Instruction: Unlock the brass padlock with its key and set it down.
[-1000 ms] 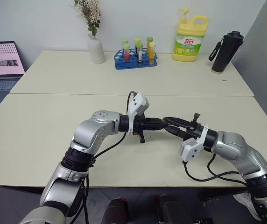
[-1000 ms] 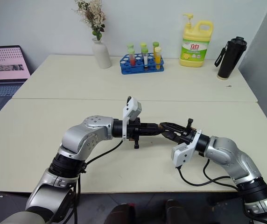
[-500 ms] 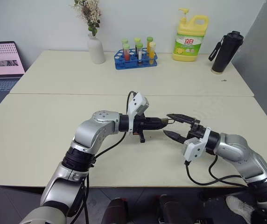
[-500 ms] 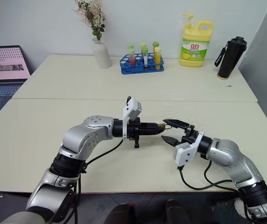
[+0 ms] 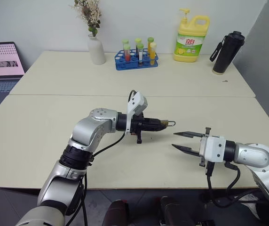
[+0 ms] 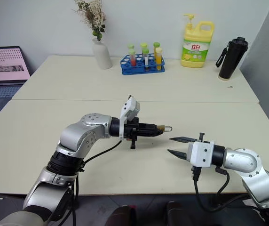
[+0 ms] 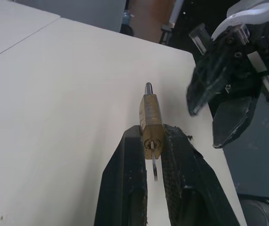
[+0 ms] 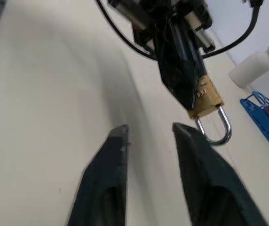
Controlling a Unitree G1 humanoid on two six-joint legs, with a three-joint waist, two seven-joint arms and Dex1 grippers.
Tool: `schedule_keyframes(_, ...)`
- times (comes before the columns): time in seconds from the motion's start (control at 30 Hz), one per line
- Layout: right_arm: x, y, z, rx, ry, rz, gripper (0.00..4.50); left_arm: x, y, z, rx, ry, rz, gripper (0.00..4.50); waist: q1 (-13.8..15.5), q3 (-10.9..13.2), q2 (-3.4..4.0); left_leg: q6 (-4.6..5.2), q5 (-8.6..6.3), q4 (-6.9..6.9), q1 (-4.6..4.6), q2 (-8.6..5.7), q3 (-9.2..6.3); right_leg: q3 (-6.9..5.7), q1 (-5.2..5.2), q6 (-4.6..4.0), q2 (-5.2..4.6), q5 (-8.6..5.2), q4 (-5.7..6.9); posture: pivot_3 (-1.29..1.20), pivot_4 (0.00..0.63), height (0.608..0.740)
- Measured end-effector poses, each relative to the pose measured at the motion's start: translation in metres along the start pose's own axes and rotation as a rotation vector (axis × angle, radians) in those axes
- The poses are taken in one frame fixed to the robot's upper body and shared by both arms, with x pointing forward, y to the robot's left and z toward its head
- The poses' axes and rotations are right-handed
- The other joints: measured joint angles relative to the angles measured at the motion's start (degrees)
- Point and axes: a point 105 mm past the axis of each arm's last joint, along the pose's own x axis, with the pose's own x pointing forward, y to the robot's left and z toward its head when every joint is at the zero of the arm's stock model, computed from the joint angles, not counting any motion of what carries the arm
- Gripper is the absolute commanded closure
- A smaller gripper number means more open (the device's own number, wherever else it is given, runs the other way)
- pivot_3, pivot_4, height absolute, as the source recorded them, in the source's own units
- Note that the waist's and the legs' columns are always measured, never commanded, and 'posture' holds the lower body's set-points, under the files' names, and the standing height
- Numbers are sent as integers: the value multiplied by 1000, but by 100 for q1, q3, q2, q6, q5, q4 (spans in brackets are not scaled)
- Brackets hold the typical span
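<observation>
Over table [image 5: 40, 127], right end effector [image 5: 182, 141] withdrawn from padlock [image 5: 162, 124]

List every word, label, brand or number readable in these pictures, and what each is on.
"立白": green label of the yellow detergent bottle.
Smaller print on that label: too small to read.
Laptop screen: a grey banner, blurred, unreadable.
Brass padlock: faint stamped marks on its body, illegible.
Test-tube rack and black bottle: no readable text.

head stereo overlooking table [image 5: 40, 122], wrist close-ups
</observation>
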Motion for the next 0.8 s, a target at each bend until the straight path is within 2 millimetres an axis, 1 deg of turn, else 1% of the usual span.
schedule_keyframes(0.03,2,-3,1,24,-8,-10,4452,0,0,0,5,1,-3,4363,1,0,0,0,0,0,0,0,0,0,0,0,0,0,0,0,150,740)
schedule_keyframes(0.07,3,-7,3,50,-17,-26,4500,-1,-1,0,17,8,-9,4363,0,0,0,0,0,0,-1,0,-1,-1,0,0,0,0,0,0,150,740)
schedule_keyframes(0.17,7,-18,6,100,-34,-62,4500,-3,-6,-1,48,26,-30,4363,3,0,0,0,0,-1,-1,1,-2,-1,-1,0,0,0,-2,0,150,740)
schedule_keyframes(0.27,10,-24,9,110,-33,-67,4500,-6,-10,1,74,31,-41,4363,5,0,0,0,0,-1,-3,1,-1,-1,-1,1,0,0,-4,0,150,740)
schedule_keyframes(0.37,12,-29,7,121,-33,-74,4500,-7,-11,-3,64,32,-42,4363,4,0,0,0,0,-1,-3,1,-1,-2,-1,1,-1,0,-4,0,150,740)
schedule_keyframes(0.57,14,-32,3,129,-23,-50,4500,-7,-18,1,84,26,-71,4363,4,0,0,1,0,-1,-4,1,-1,-1,-1,1,-1,0,-4,0,150,740)
schedule_keyframes(0.8,13,-27,-3,120,-12,14,4500,-11,-25,-1,71,35,-107,4363,4,0,0,1,-1,-1,-4,1,-1,-3,-1,1,0,0,-5,0,150,740)
